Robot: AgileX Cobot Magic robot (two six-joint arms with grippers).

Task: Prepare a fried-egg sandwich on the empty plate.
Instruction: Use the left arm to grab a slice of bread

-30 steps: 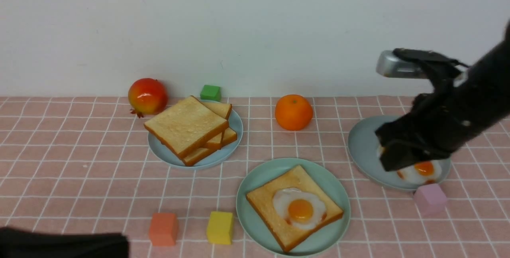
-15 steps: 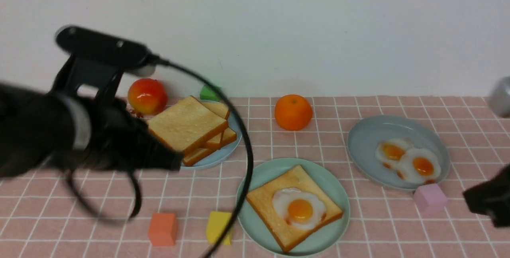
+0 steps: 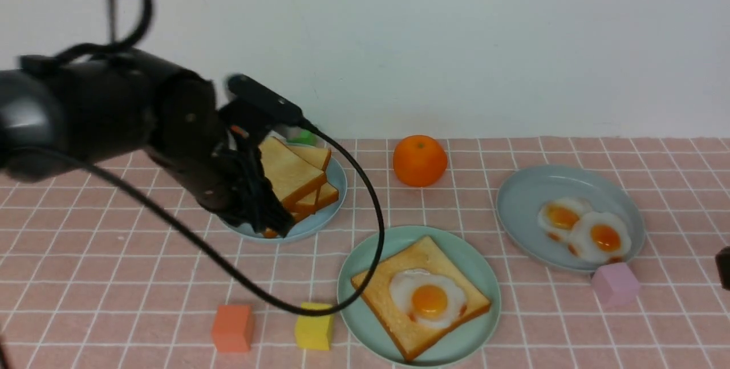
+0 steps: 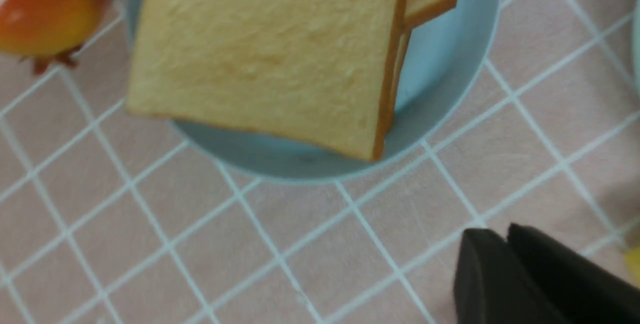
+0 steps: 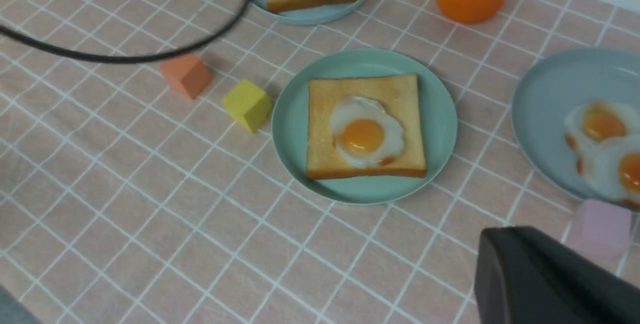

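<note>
The mint-green plate (image 3: 467,260) (image 5: 295,123) holds one toast slice (image 3: 388,295) (image 5: 320,153) with a fried egg (image 3: 429,299) (image 5: 366,131) on top. More toast slices (image 3: 296,175) (image 4: 270,53) lie stacked on a pale blue plate (image 3: 339,178) (image 4: 440,63). My left gripper (image 3: 279,223) (image 4: 500,234) hovers at the near edge of that plate, short of the stack; its fingers are slightly open with nothing between them. My right gripper (image 3: 724,266) (image 5: 487,239) is shut and empty at the front view's right edge, near the pink cube.
A grey-blue plate (image 3: 524,209) at the right holds two more fried eggs. An orange (image 3: 420,159) stands at the back, a pomegranate (image 4: 45,8) beside the toast plate. Orange (image 3: 232,328), yellow (image 3: 314,326) and pink (image 3: 615,284) cubes lie near the front. The left arm's cable (image 3: 365,215) loops across the mint-green plate's left rim.
My left arm has swung in from the lower left to the toast plate. My right arm has drawn back from the egg plate to the right edge.
</note>
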